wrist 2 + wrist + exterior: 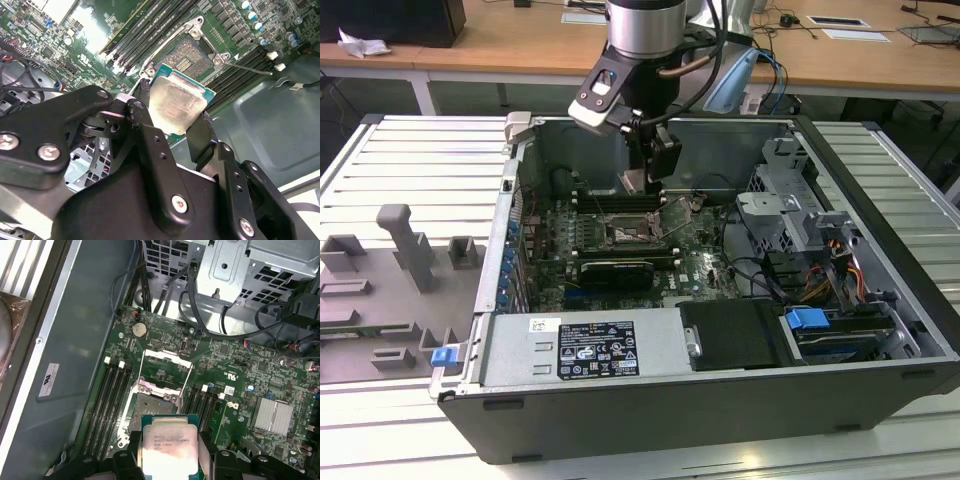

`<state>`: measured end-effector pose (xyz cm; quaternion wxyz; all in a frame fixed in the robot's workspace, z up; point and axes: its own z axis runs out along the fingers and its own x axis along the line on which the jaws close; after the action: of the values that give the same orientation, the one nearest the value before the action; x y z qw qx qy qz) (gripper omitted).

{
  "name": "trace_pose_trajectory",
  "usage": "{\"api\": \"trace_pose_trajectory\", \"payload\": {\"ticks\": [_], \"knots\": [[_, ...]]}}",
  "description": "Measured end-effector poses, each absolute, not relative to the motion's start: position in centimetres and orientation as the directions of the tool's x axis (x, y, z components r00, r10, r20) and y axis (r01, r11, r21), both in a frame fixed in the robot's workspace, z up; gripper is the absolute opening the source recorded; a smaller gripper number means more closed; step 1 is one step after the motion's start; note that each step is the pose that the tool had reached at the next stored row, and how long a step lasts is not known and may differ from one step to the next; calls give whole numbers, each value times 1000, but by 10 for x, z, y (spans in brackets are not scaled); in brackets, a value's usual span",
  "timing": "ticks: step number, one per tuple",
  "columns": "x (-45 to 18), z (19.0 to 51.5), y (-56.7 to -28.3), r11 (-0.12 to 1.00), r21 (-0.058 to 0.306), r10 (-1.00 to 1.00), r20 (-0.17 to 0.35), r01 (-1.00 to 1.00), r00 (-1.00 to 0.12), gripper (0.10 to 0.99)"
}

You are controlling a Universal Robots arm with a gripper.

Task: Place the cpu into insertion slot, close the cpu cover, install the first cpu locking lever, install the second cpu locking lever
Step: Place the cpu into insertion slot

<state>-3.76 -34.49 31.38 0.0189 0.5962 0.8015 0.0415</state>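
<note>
Alignment matters most in this step; the gripper (171,110) is clamped on the cpu (167,447) by two opposite edges, carrying it above the insertion slot (152,407); the cpu cover (166,355) stands swung open; to my judgement the cpu should go down level, its edges square to the slot's rim, never sliding sideways.
</note>
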Motion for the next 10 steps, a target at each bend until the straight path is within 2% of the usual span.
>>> {"api": "trace_pose_trajectory", "payload": {"ticks": [10], "knots": [[-38,310,-345,285,89,957,19,954,-288,533]]}}
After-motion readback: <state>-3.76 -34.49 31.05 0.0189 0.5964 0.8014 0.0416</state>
